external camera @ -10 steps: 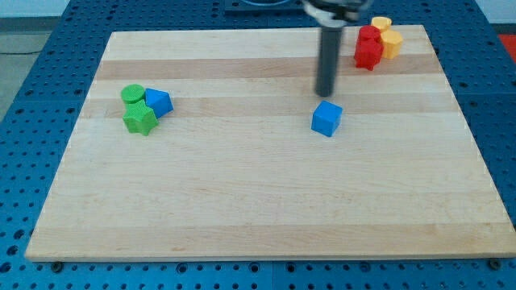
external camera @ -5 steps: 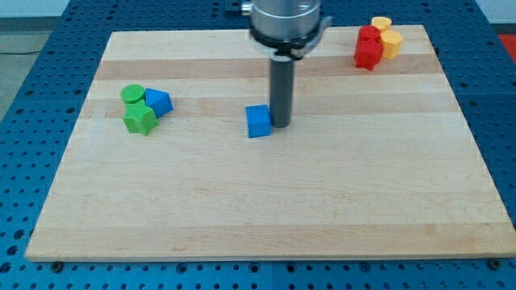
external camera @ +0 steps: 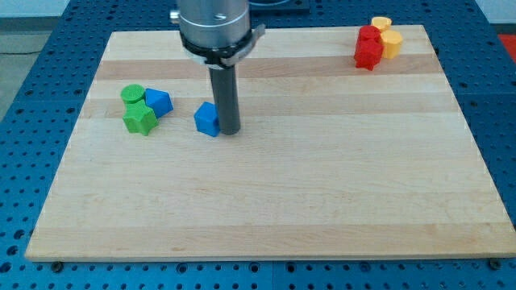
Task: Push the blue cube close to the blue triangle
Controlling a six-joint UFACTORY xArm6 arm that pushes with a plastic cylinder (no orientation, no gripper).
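The blue cube (external camera: 207, 119) sits on the wooden board (external camera: 266, 201), left of centre. My tip (external camera: 230, 130) touches the cube's right side. The blue triangle (external camera: 159, 101) lies a short way to the cube's left and slightly higher in the view, with a gap of bare board between them. The triangle rests against a green cylinder (external camera: 132, 94) and a green star-shaped block (external camera: 139, 119).
Red blocks (external camera: 368, 47) and yellow blocks (external camera: 388, 36) are clustered at the board's top right corner. The board lies on a blue perforated table (external camera: 32, 121).
My tip has moved left across the board, pushing the blue cube from right of centre to near the blue triangle. The other blocks have not moved.
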